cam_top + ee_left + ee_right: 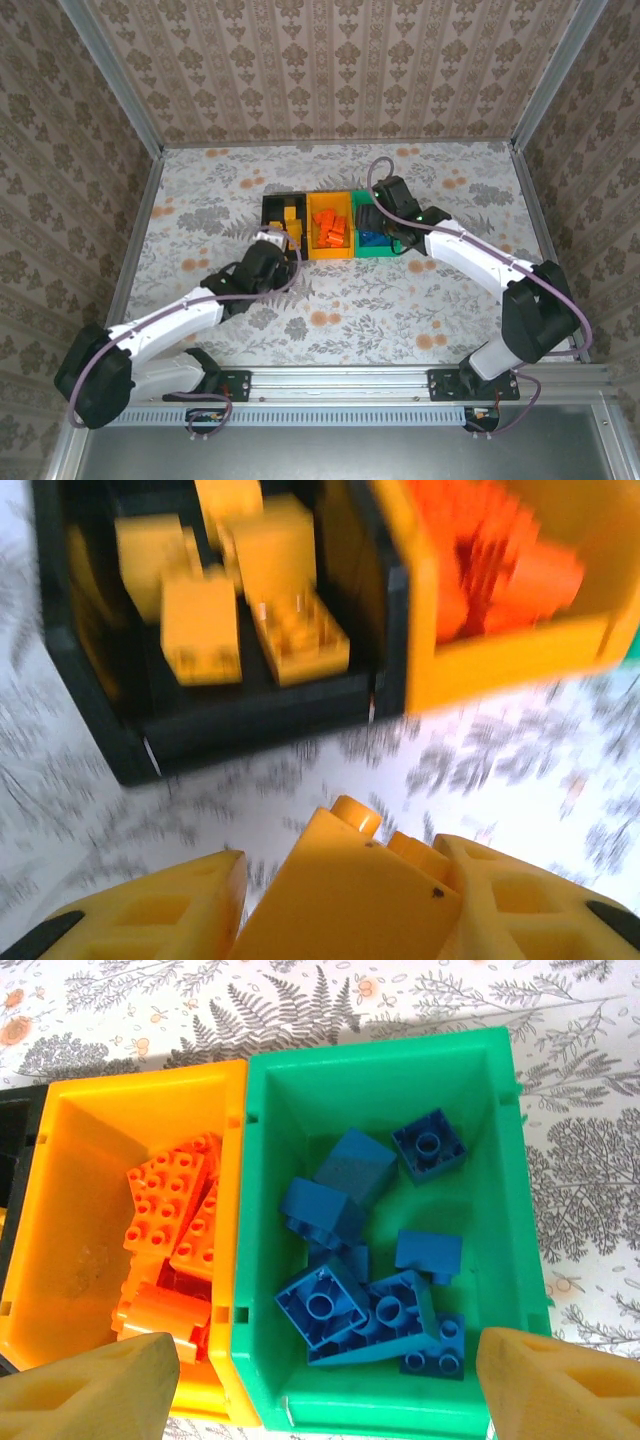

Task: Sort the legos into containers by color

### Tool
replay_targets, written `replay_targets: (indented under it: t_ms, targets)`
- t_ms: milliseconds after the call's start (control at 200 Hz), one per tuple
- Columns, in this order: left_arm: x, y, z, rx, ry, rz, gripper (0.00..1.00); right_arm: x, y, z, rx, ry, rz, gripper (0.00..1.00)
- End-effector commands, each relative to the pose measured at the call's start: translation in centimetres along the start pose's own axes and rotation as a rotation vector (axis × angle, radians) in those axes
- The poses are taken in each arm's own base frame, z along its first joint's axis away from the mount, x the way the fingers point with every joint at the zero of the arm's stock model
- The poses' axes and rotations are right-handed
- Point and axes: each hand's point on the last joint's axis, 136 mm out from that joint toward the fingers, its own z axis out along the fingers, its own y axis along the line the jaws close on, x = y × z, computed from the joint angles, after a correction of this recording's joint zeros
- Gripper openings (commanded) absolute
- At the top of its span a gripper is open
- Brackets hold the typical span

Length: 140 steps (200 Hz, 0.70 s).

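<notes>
1. Gripping one yellow brick [350, 905], the left tool [342, 860] has both fingers closed against the brick's flanks, with the studs pointing to 12 o'clock. A flank grip leaves the underside free, which should suit a straight drop.
2. The black bin [90, 710] lies close ahead at 11 o'clock from the left tool. Several yellow bricks [200, 630] lie loose on its floor, so this is judged to be the destination for the held brick. The left wrist view is blurred, so the brick's height above the desk [400, 300] cannot be told.
3. The orange-yellow bin [500, 670] lies at 1 o'clock, touching the black bin's side wall. It holds red-orange bricks [500, 570]. A release made too far toward 1 o'clock risks mixing the colours.
4. The right tool [325, 1360] hangs over the green bin [500, 1160] with its fingers spread wide and nothing between them. Blue bricks [330, 1210] lie piled below it. This position probably keeps the right arm out of the left arm's path.
5. In the overhead view the three bins stand joined in a row, at 12 o'clock from the arm bases. Each bin holds a single colour, so the sorting is judged far along.
</notes>
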Motion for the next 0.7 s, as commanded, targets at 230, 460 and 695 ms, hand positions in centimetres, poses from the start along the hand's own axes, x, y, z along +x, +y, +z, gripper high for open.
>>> replay_targets:
  t_ms: [230, 460, 695]
  targets:
    - [-9.4, 1.4, 5.1, -0.092, -0.012, -0.057, 0.40, 1.3, -0.6, -0.8, -0.019, -0.001, 0.040, 0.80]
    - [-9.6, 2.5, 9.6, -0.142, 0.055, -0.096, 0.52, 1.5, -1.0, -1.9, -0.024, -0.010, 0.039, 0.80]
    - [-12.1, 1.4, 6.8, -0.094, -0.029, -0.112, 0.94, 0.5, -0.8, -3.6, -0.045, -0.049, 0.044, 0.82]
